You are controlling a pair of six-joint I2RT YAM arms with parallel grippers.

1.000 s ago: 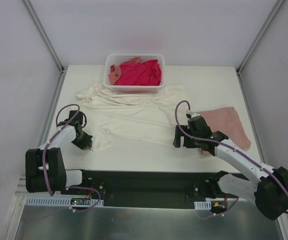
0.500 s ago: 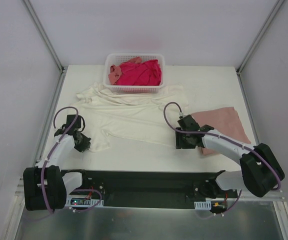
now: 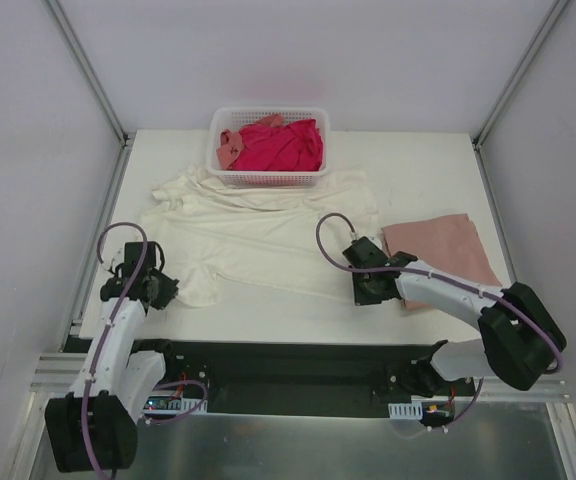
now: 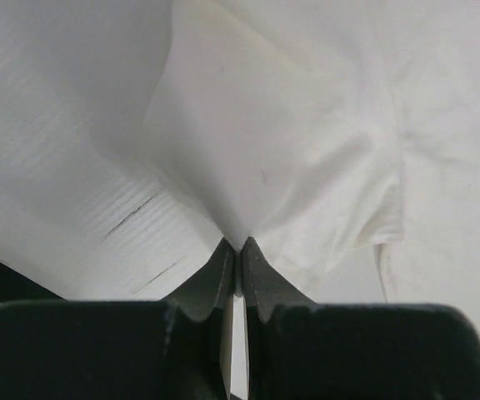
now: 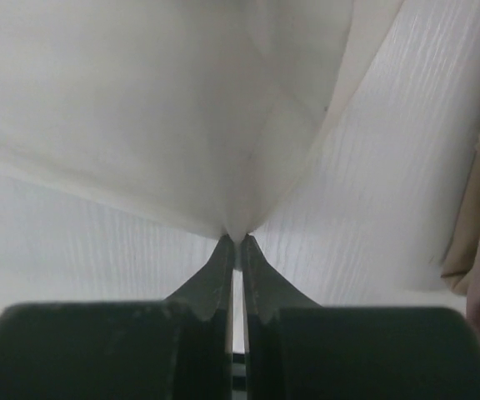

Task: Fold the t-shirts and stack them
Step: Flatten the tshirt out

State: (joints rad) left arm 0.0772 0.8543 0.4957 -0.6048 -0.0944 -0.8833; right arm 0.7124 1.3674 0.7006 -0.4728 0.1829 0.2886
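right gripper has moved lower, left gripper higher, cream t-shirt [image 3: 258, 235] spread wider leftward | left gripper [image 4: 236, 246] and right gripper [image 5: 234, 242]: jaws clamped on its near hem | judged: flattening on tabletop [image 3: 418, 170] before folding | pink t-shirt [image 3: 448, 250] lies folded, right | magenta t-shirt [image 3: 283, 145] in basket [image 3: 268, 178], far | no legible writing

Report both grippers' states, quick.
Left gripper: shut on the cream shirt, pinching its near edge.
Right gripper: shut on the cream shirt too, at its near edge.
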